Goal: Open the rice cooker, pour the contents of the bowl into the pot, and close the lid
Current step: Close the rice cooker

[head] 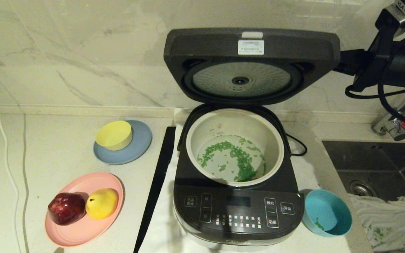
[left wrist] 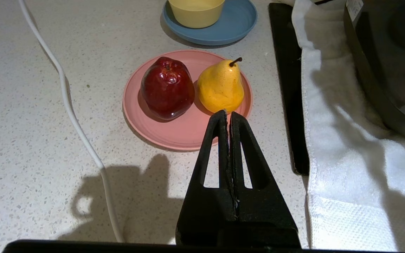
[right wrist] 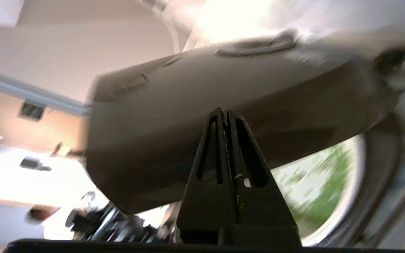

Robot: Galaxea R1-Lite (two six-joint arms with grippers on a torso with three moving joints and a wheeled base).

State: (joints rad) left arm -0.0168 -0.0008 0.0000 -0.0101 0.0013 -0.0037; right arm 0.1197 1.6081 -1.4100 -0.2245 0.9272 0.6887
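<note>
Pressing its fingers together on nothing, the right gripper (right wrist: 227,114) sits behind the raised lid (head: 251,65); the left gripper (left wrist: 227,116), likewise closed, hangs near the pear (left wrist: 220,86). Panel writing unreadable.

bowl (head: 327,212) right of rice cooker (head: 237,207)

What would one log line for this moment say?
stage: closing | lid: up | pot: greens in | bowl: nearly empty, beside cooker | right gripper: shut, behind lid | left gripper: shut, idle
</note>
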